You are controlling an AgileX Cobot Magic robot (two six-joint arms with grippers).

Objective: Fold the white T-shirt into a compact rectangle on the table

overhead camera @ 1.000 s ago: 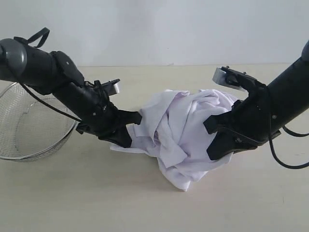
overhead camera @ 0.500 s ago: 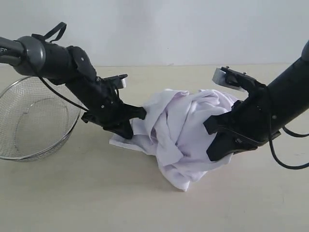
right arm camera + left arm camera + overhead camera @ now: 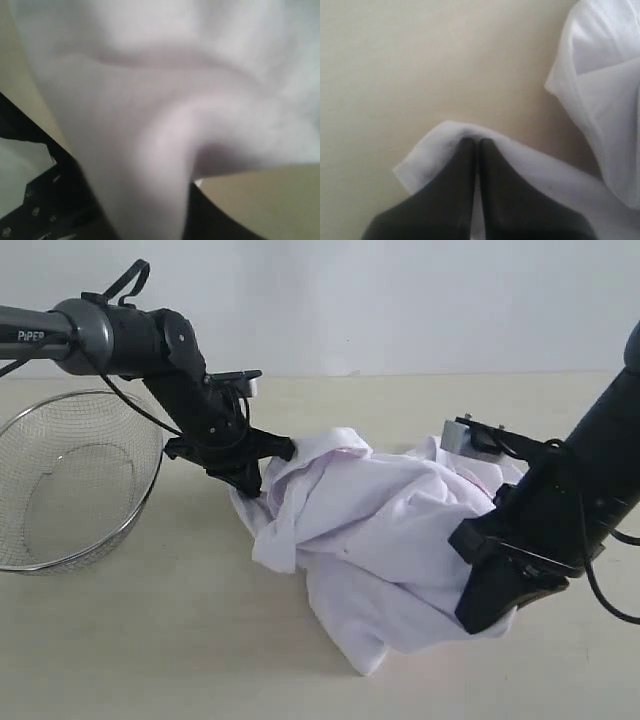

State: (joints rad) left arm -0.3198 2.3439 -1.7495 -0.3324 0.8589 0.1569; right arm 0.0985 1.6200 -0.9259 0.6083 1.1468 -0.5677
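The white T-shirt (image 3: 370,530) hangs crumpled between my two grippers above the table (image 3: 150,650), its lower folds resting on the top. At the shirt's left edge my left gripper (image 3: 272,455) is shut on it. The left wrist view shows that gripper (image 3: 476,143) with dark fingers pressed together on a fold of white cloth (image 3: 432,152). At the shirt's lower right, my right gripper (image 3: 487,592) is shut on a bunch of fabric. In the right wrist view the shirt (image 3: 175,75) fills the picture and covers most of the gripper (image 3: 145,210). The lettering is hidden in the folds.
A round wire-mesh basket (image 3: 70,480) stands on the table at the far left, close behind the left arm (image 3: 120,335). A pale wall runs along the table's far edge. Bare tabletop lies in front of the shirt.
My left gripper has moved toward the table's far side, staying low with the shirt's left edge. My right gripper has moved toward the table's near side, drawing the shirt out wider.
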